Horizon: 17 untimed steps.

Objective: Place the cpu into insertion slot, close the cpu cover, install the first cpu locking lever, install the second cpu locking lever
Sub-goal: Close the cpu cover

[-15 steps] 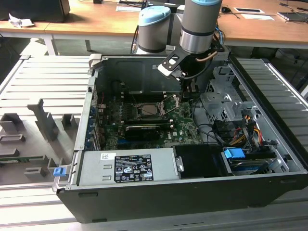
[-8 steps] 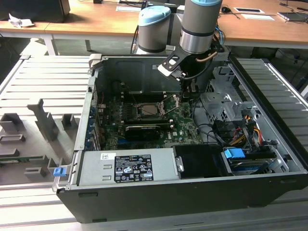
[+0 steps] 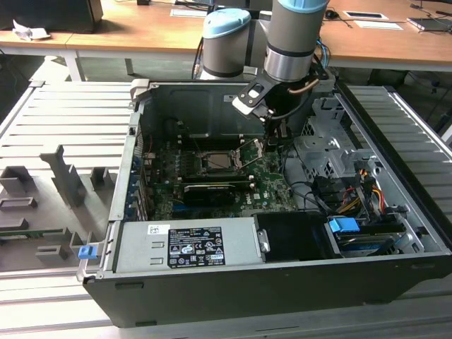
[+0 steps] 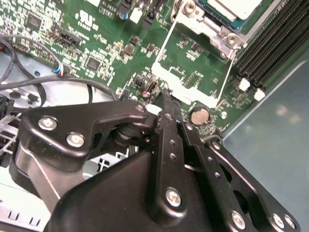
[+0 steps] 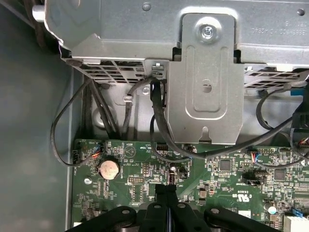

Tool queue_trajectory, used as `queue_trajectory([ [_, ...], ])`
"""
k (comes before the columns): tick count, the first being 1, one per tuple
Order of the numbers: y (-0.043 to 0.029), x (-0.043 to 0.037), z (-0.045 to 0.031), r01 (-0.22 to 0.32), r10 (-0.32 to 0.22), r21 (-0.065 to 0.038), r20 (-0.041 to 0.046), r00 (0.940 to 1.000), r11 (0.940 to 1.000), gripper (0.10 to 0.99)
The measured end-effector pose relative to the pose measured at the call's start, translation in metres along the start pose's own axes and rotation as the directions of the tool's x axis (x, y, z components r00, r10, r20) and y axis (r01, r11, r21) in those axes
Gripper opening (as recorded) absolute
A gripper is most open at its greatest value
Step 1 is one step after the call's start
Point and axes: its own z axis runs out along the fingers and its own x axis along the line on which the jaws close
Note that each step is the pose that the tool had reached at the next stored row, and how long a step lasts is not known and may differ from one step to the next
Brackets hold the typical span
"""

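Grey tubular arm (image 3: 291, 42) capped pale blue above a black linked gripper (image 4: 165, 99), studded with round silver screws (image 4: 173, 195).

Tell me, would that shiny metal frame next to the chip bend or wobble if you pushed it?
The cpu cover is thin metal, so probably stiff and light. It looks hinged at one edge, so a push would likely swing it, not slide it. Its big window leaves narrow sides that might bend if forced.
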Motion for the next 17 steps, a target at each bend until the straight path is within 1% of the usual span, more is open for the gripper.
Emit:
queue_trajectory([
  [1,0.0,0.0,0.0,0.003,-0.003,0.0,-0.0001,1.0,1.0,0.106],
  [4,-0.0004,0.0001,-0.0058,0.004,-0.004,0.0,-0.0004,1.0,1.0,0.106],
  [6,-0.0041,0.0003,-0.0066,0.004,-0.004,0.0,-0.0004,1.0,1.0,0.106],
  [12,-0.0203,0.0009,-0.0072,0.004,-0.004,0.0,-0.0003,1.0,1.0,0.106],
  [17,-0.025,0.0012,-0.0072,0.004,-0.004,0.0,-0.0005,1.0,1.0,0.106],
])
